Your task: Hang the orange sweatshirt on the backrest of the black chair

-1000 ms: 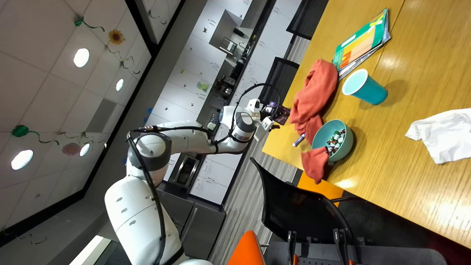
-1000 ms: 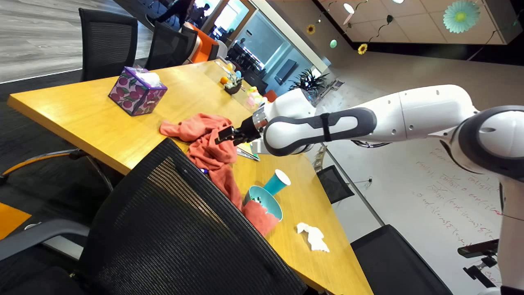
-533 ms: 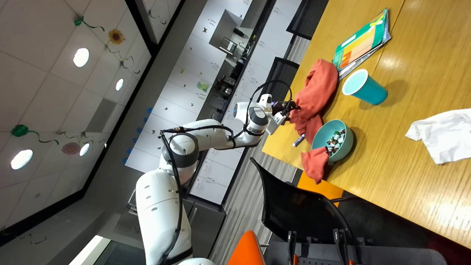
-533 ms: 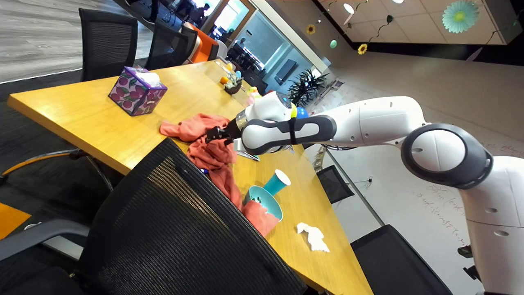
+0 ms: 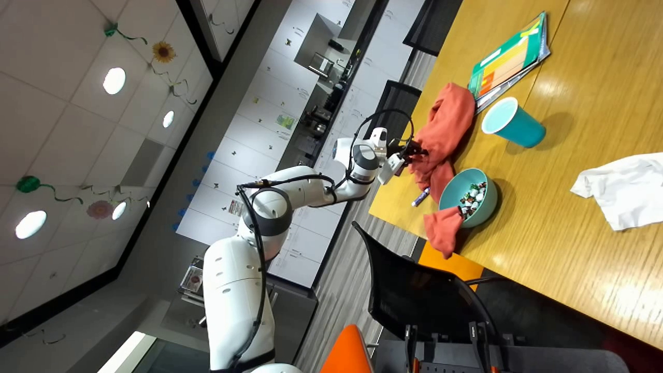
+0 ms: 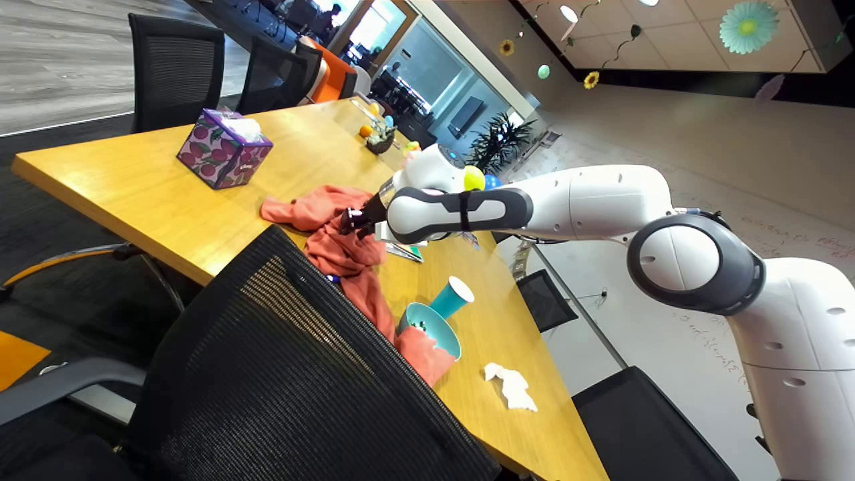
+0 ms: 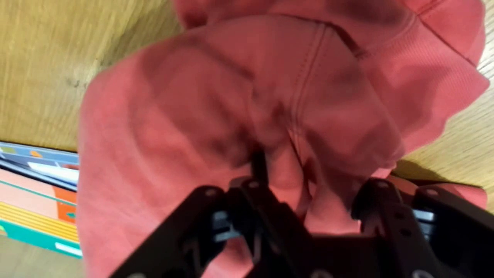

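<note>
Orange fabric sweatshirt (image 5: 441,127), crumpled on the yellow-brown wooden table (image 5: 611,93), one end over the round teal bowl (image 5: 457,189). Black two-fingered gripper (image 7: 308,181), newly lowered to the garment: fingers (image 7: 270,210) parted, folds between; pinching seems next. Black mesh-backed chair (image 6: 267,374): hanging pending.

A robot arm (image 6: 604,202) made of smooth, rounded white segments, with thick dark grey rings (image 6: 741,274) framing round white caps at the joints. Small grey ovals (image 6: 793,382) dot the glossy shell. A black cable (image 5: 263,274) loops along its length, and a black strap (image 6: 464,211) circles the section near the wrist. The gripper (image 7: 312,189) is black and angular, with round silvery screw heads (image 7: 320,273).
</note>
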